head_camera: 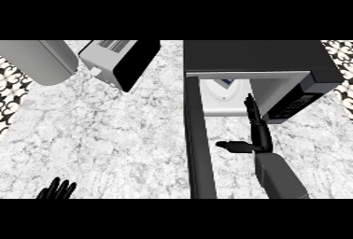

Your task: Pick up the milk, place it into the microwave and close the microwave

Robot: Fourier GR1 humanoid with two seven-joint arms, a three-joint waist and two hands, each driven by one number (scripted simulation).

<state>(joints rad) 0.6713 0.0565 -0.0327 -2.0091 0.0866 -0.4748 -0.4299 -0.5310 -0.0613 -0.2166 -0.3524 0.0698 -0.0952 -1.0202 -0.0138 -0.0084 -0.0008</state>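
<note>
The dark microwave [262, 58] stands at the upper right with its cavity showing. Its door [196, 140] is swung wide and runs as a dark bar down toward the lower edge. Inside the cavity sits the white milk carton [224, 91], a blue mark on its top, partly cut off by the cavity's upper rim. My right hand [259, 133] is at the cavity's mouth, right of the milk and apart from it, fingers straight and pointing in, thumb stretched left. It holds nothing. At the lower left, my left hand [58, 189] rests open, fingers up.
A toaster-like silver and black appliance [118, 59] lies at the upper middle, left of the microwave. A grey rounded object [36, 60] occupies the upper left corner. The marble counter [103, 135] spreads left of the door.
</note>
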